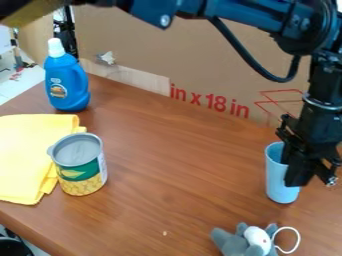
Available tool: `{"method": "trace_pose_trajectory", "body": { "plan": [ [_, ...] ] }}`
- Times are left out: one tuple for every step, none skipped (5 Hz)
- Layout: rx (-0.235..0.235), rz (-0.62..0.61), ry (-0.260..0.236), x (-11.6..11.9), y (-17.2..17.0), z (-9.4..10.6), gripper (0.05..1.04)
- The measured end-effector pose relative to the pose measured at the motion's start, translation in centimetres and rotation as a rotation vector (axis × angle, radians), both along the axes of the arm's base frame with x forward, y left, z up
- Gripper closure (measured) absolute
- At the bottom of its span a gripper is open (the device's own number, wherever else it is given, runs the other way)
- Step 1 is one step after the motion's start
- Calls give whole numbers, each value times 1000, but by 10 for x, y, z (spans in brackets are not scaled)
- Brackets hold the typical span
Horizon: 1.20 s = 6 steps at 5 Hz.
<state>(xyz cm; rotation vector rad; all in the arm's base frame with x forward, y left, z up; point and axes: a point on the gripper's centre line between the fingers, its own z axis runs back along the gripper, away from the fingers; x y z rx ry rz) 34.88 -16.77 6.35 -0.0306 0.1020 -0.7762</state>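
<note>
The black gripper (304,162) hangs down at the right of the view, over the right side of a light blue cup (274,175). The cup stands upright on the wooden table, and the gripper hides part of its rim and right side. Whether the two touch, I cannot tell. Below the cup, near the bottom edge, lies a grey and white plush toy (256,239) with a thin white loop of cord at its right.
A can (83,175) with a corn label stands at the left beside a folded yellow cloth (27,155). A blue bottle (65,82) with a white cap is at the back left. Cardboard (200,65) with red print rises behind the brown table (177,170).
</note>
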Motion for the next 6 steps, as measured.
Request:
{"method": "trace_pose_trajectory", "body": {
  "plan": [
    [26, 21, 18, -3, 4, -2, 744],
    [17, 92, 21, -10, 6, 7, 436],
    [-32, 148, 22, -17, 17, 47, 144],
    [-66, 254, 10, -26, 56, 68, 71],
    [-7, 429, -30, -34, 96, 85, 76],
    [125, 529, -46, -32, 139, 87, 79]
  ]
}}
